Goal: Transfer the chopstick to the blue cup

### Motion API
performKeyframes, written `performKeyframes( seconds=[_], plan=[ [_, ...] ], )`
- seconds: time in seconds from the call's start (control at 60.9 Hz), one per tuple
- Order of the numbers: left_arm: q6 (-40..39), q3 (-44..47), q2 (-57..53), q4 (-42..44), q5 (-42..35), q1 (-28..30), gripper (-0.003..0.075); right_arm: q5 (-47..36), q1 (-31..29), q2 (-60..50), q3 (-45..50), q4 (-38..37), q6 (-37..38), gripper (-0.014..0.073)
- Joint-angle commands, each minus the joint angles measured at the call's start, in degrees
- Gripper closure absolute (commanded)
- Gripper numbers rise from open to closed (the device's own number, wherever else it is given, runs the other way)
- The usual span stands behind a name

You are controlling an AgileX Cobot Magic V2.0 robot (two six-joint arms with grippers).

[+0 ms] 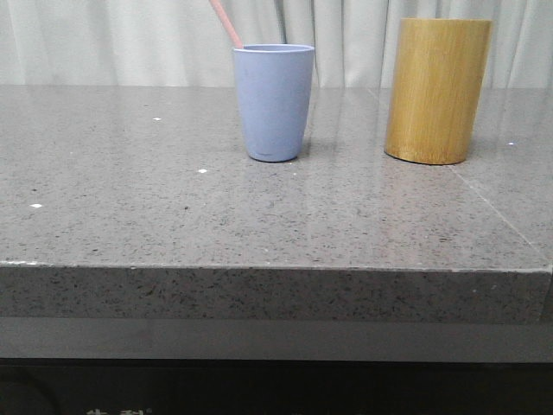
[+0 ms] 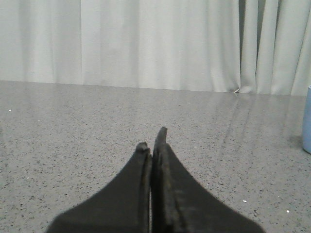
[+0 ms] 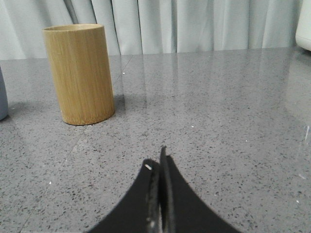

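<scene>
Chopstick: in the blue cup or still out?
In. The chopstick rises at a slant from inside the rim of the upright blue cup, leaning toward the robot's left; its lower end is hidden by the cup wall.

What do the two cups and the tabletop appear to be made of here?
The blue cup looks like matte plastic or a fibre composite: an even, dull surface without glare. The bamboo cylinder shows vertical yellow-brown grain with a soft satin sheen, so probably bamboo or wood. The table looks like polished speckled grey stone or quartz, since it faintly reflects the cups.
</scene>
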Motion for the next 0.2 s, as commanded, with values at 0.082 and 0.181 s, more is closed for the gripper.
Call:
performKeyframes(
  seconds=[0.082, 0.181],
  plan=[
    [-0.51, 0.55, -1.41, -0.13, -4.85, -0.44, 0.0739, -5.22, -0.25, -1.18, -0.26, 0.14, -0.59, 0.0662],
    [-0.51, 0.55, -1.41, -0.13, -4.85, -0.44, 0.0739, -5.22, -0.25, -1.18, -0.26, 0.14, -0.59, 0.0662]
  ],
)
